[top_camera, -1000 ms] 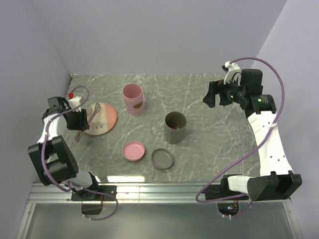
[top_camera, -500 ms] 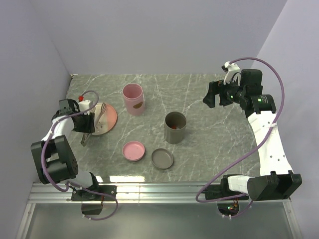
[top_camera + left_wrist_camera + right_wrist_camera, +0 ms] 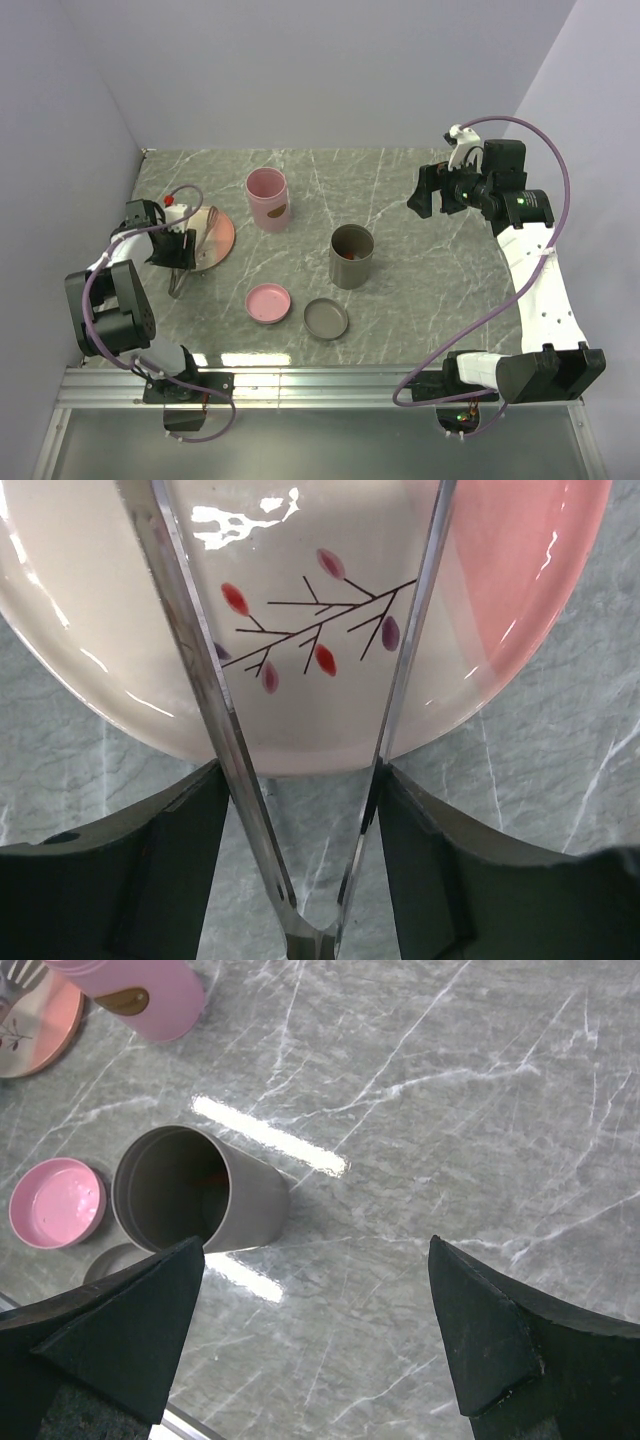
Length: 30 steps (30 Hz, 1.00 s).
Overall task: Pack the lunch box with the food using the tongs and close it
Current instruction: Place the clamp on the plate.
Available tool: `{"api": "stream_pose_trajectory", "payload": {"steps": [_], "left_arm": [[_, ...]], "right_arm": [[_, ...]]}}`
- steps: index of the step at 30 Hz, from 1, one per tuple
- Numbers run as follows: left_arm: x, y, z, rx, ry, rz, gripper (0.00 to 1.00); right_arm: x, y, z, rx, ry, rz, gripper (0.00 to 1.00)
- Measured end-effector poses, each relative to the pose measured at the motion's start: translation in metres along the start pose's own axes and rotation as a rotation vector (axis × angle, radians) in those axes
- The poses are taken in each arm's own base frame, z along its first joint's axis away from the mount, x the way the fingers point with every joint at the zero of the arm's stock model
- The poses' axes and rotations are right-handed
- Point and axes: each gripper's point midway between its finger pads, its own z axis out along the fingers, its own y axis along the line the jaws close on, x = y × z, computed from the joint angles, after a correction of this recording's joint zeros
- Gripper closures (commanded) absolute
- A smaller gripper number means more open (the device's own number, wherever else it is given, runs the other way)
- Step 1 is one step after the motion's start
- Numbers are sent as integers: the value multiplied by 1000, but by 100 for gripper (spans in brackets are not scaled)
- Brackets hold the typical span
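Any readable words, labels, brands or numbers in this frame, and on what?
None readable.
Pink container: brown patch on its side, too small to tell whether it bears words.
Plate: only a drawn twig with red and purple leaves, no words.
Tongs: bare metal, no stamp visible.

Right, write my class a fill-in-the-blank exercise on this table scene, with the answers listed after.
1. The left fingers straddle the tongs, whose arms reach over the ___.
2. Beside the pink lid lies a second lid, coloured ___.
3. The right fingers are open and hold ___.
Answers: plate; grey; nothing.
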Motion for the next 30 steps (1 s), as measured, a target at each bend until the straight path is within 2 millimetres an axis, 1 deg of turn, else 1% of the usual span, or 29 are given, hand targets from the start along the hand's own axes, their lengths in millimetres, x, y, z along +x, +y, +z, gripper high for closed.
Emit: {"api": "stream_pose_trajectory", "payload": {"steps": [1,2,14,16,22,26,27,28,30], "left_arm": [[0,0,1,1,2,0,34],[1,0,1,1,3,0,28],[-1,-4,2,3,4,18,24],[-1,-5,1,4,5,21,11],[-3,-9,-11,9,0,19,8],[-15,-7,-19,5,-14,21,6],[-19,-6,-22,3,-20,22,2],[-23,-6,-25,2,-27,24,1],[-33,-6,-34,2,-46,27,1]], "right_arm": [[0,0,0,0,2,-1,0],[1,0,0,0,3,-1,0],[6,-2,4,-3,27,5,0],[7,-2,4,-4,31,4,0],[7,-2,4,-5,33,1,0],[8,0,4,-16,36,-3,0],[9,1,4,-19,38,-6,0],[9,1,4,-22,39,-10,0],[9,2,3,-28,40,-20,0]]}}
